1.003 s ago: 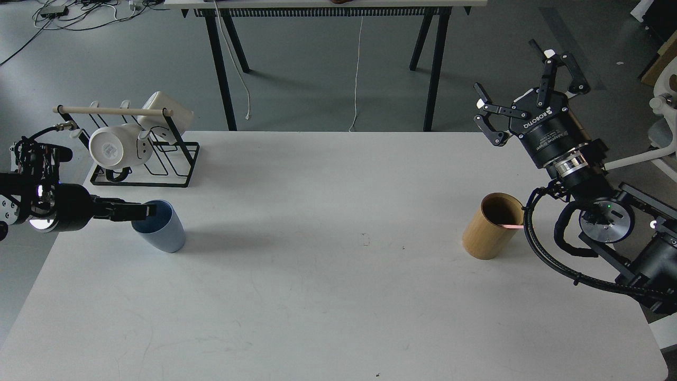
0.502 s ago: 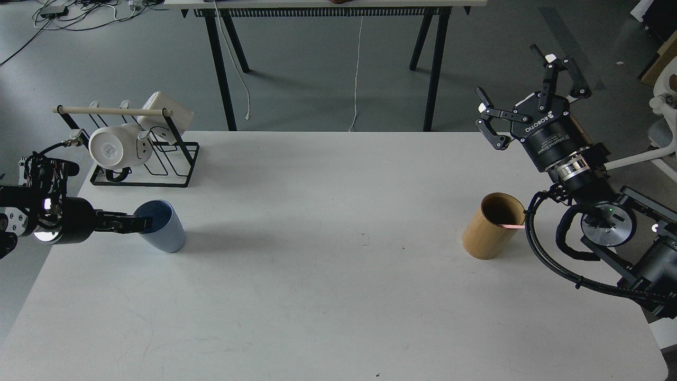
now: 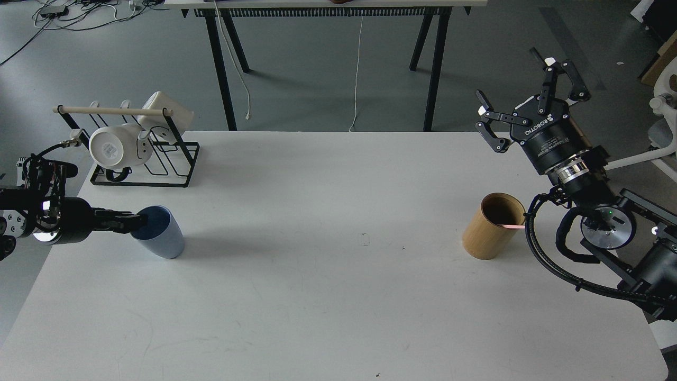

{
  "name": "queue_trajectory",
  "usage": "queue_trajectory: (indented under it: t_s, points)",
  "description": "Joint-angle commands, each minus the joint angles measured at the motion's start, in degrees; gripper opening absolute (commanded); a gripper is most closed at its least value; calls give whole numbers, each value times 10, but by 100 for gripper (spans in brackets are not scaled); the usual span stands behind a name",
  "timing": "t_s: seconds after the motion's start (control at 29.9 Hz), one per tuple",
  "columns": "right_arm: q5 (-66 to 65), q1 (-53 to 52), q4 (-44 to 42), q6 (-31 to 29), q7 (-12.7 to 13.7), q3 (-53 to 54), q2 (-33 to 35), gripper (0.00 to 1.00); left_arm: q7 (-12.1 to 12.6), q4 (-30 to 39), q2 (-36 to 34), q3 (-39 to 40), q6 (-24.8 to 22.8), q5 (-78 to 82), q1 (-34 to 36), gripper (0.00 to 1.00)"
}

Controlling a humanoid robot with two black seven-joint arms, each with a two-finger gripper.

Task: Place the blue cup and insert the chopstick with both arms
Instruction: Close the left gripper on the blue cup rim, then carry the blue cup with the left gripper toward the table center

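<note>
The blue cup stands on the white table at the left. My left gripper comes in steeply downward from the left; its thin dark fingers meet the cup's left rim and look shut on it. A short pink piece of a chopstick shows at the rim of the tan bamboo cylinder at the right; the rest of it is hidden. My right gripper is open and empty, raised above and behind the cylinder, fingers pointing up and back.
A black wire mug rack with a wooden rod and white mugs stands at the back left, just behind the cup. My right arm's cables hang by the cylinder. A dark-legged table stands beyond.
My left gripper and the blue cup have shifted slightly toward me and to the left. My right gripper has drifted a little to the right and tilted more upright.
</note>
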State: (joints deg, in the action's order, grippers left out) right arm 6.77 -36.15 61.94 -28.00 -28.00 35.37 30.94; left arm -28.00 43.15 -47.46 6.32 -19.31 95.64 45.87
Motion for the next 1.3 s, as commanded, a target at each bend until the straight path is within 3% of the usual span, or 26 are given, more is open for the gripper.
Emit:
queue_trajectory:
  t_s: [0.0, 0.33, 0.5, 0.64, 0.94, 1.14, 1.27]
  points:
    - [0, 1, -1, 0, 0, 0, 0, 99, 0, 0, 0, 0, 1, 0, -2, 3]
    - [0, 9, -1, 0, 0, 1, 0, 99, 0, 23, -4, 9, 1, -4, 6, 0]
    - [0, 9, -2, 0, 0, 2, 2, 99, 0, 169, -64, 41, -7, -8, 21, 0]
    - [0, 9, -3, 0, 0, 14, 16, 99, 0, 273, -53, 82, -40, -30, 34, 0]
    - [0, 9, -23, 0, 0, 31, 51, 99, 0, 280, 119, 79, -79, -37, 101, 0]
    - [0, 9, -29, 0, 0, 43, 53, 99, 0, 192, 264, -6, -77, -30, 140, 0]
    - [0, 9, -30, 0, 0, 43, 54, 99, 0, 151, 320, -30, -62, -10, 142, 0]
